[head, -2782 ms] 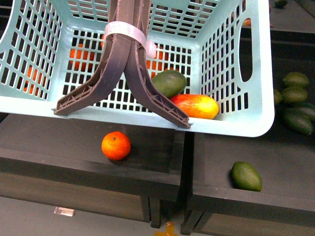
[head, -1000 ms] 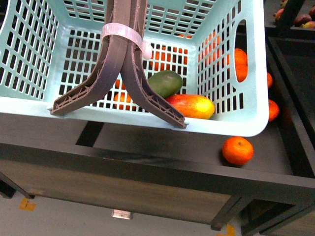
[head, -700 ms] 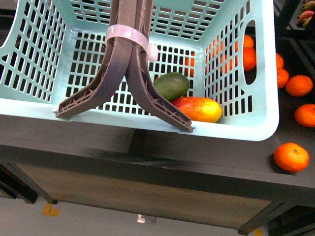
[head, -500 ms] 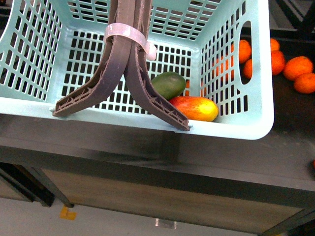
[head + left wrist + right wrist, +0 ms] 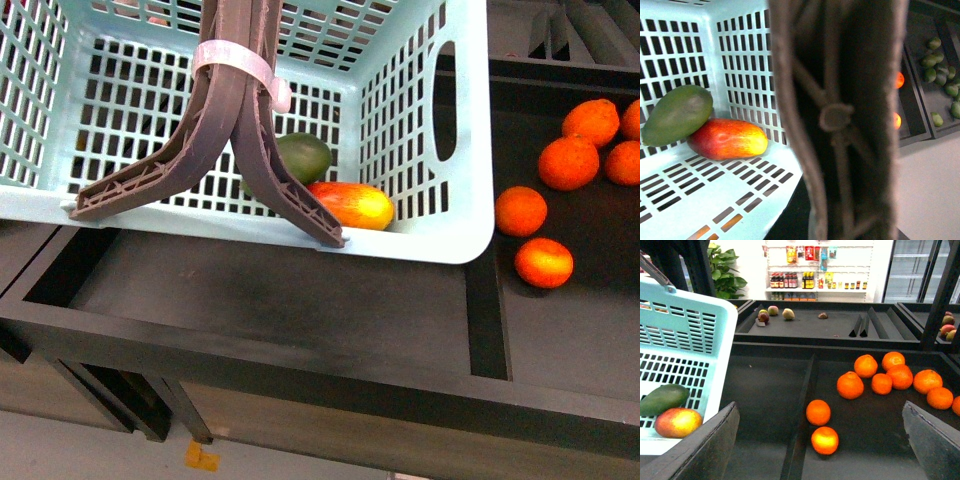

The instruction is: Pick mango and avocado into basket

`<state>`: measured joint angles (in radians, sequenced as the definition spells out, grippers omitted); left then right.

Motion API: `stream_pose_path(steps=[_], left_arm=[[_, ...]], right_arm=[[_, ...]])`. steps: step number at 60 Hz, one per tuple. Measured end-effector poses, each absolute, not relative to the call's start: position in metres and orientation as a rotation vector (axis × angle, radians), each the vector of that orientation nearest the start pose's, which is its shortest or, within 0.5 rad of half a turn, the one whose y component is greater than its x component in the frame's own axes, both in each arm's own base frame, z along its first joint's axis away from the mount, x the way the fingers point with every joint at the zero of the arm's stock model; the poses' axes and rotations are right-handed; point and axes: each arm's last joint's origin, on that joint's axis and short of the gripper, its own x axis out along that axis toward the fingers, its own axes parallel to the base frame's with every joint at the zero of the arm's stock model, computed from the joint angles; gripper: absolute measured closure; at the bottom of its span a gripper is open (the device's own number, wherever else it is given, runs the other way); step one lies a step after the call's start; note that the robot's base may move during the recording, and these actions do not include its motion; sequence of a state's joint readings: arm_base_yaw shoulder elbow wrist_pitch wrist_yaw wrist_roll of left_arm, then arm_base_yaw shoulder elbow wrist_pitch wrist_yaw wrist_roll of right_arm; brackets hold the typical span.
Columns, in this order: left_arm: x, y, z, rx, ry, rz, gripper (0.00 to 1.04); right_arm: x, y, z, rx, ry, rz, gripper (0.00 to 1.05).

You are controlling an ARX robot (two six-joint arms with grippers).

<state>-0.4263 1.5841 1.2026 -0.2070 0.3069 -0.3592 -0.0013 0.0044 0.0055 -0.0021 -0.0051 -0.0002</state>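
The turquoise basket (image 5: 455, 215) hangs above the dark shelf, filling the upper left of the front view, with its brown handle (image 5: 235, 110) rising out of frame. Inside lie the red-yellow mango (image 5: 352, 203) and the dark green avocado (image 5: 300, 155), touching each other. The left wrist view shows the mango (image 5: 727, 139) and the avocado (image 5: 676, 114) on the basket floor (image 5: 715, 200), with the handle (image 5: 840, 120) very close, held by my shut left gripper, whose fingers are hidden. My right gripper (image 5: 820, 440) is open and empty above the shelf; the basket (image 5: 715, 340), mango (image 5: 677, 422) and avocado (image 5: 662, 399) lie beside it.
Several oranges (image 5: 545, 262) lie in the dark shelf compartment to the right of the basket, also seen in the right wrist view (image 5: 850, 385). A raised divider (image 5: 482, 320) separates the compartments. Small green fruits (image 5: 935, 65) sit in a far tray. The floor shows below the shelf edge.
The basket has shifted left and up in the front view, and the shelf scene behind it has changed: the oranges now lie to its right. Mango and avocado stay inside.
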Motion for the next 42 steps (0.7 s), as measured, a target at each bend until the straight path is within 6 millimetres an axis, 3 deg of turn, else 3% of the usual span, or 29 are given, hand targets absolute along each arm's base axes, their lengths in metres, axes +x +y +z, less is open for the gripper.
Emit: stream_pose_path(steps=[42], left_arm=[[0.3155, -0.1573, 0.2791, -0.303, 0.728, -0.617, 0.99]], right_arm=[[0.0976, 0.0, 0.1648, 0.0, 0.001, 0.001, 0.08]])
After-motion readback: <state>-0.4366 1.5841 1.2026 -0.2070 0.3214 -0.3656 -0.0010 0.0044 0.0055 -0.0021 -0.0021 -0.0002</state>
